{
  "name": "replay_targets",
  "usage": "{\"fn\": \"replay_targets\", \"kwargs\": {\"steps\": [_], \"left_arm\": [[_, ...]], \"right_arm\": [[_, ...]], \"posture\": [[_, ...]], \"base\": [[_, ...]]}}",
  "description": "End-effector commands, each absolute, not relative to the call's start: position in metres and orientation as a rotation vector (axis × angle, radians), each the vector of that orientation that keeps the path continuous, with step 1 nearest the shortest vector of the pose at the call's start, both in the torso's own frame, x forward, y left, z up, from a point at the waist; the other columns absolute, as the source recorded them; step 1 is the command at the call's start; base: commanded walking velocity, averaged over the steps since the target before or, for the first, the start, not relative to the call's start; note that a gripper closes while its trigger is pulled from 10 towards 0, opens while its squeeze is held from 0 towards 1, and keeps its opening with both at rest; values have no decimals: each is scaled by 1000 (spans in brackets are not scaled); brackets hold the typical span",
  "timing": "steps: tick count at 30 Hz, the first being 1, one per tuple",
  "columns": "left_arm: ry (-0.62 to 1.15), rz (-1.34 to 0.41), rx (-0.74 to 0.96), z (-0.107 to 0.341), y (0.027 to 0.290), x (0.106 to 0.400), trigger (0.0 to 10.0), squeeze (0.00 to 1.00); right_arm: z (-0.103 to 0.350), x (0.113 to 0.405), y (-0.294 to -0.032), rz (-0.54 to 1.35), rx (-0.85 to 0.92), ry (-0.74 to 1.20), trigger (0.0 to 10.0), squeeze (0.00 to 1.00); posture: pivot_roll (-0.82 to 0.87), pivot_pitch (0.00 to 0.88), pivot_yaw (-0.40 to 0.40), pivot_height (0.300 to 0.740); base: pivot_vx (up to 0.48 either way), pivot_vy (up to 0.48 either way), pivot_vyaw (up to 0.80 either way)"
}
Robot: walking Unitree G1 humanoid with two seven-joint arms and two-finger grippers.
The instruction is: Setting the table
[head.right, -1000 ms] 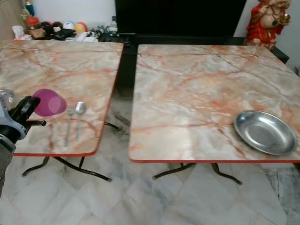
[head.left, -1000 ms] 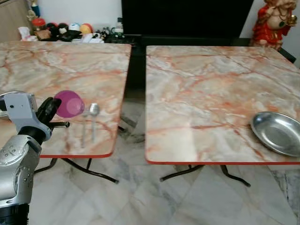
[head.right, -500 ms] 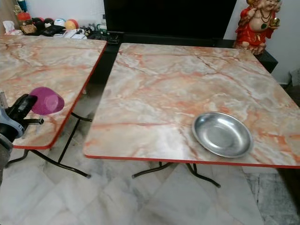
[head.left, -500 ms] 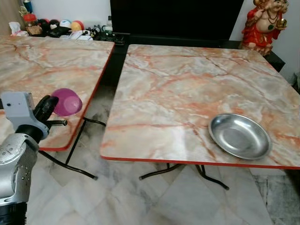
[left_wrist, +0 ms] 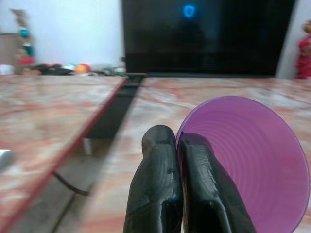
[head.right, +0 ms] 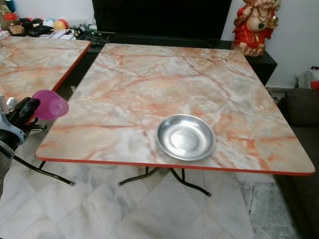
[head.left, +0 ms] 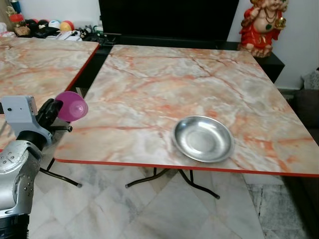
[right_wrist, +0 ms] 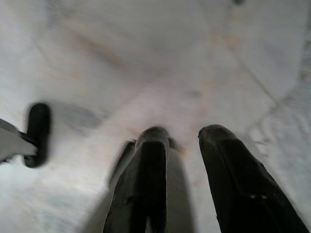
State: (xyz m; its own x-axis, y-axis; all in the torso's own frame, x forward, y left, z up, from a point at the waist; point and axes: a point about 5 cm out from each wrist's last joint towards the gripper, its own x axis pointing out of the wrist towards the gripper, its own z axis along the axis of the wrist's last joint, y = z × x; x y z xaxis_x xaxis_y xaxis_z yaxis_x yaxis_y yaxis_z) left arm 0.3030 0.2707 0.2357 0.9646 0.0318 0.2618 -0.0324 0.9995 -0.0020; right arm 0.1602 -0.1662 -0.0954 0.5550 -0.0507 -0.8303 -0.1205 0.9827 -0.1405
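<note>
Purple cup (head.left: 73,105) sits pinched by its rim in your left gripper (left_wrist: 177,141), the two black fingers pressed together on the cup wall, held in the air at the left edge of the marble table (head.left: 149,84). The cup's ringed inside shows through its open mouth in the left wrist view. Since a second ago your camera has swung right: the cutlery on the left table (head.left: 35,64) has left the frame, and the steel plate (head.left: 203,138) now lies near the table's front edge, about centre. Farther right a red figurine (head.left: 260,25) stands on the dark cabinet, cut off at the top. Your right gripper (right_wrist: 183,133) hangs over the blurred floor tiles (right_wrist: 146,58), fingers apart.
</note>
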Motion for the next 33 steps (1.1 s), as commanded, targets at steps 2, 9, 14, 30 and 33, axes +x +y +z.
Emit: {"fn": "replay_targets", "kwargs": {"steps": [2,9,14,30,33], "left_arm": [[-288,50,31,243,272,302,10000,0],[-293,67,1,241,274,302,10000,0],[-302,68,-7,244,275,302,10000,0],[-287,53,19,243,275,302,10000,0],[-291,46,18,243,274,302,10000,0]], "right_arm": [[-98,154,-171,29,-194,1005,10000,0],[-97,155,-171,27,-193,1004,10000,0],[-97,155,-172,28,-193,1003,10000,0],[-97,156,-171,37,-196,1004,10000,0],[-97,156,-171,37,-196,1004,10000,0]], "posture": [[51,112,1,740],[48,120,1,740],[47,121,1,740],[50,127,-1,740],[50,128,0,740]], "base": [[0,0,0],[0,0,0],[108,0,0],[326,0,0],[207,0,0]]}}
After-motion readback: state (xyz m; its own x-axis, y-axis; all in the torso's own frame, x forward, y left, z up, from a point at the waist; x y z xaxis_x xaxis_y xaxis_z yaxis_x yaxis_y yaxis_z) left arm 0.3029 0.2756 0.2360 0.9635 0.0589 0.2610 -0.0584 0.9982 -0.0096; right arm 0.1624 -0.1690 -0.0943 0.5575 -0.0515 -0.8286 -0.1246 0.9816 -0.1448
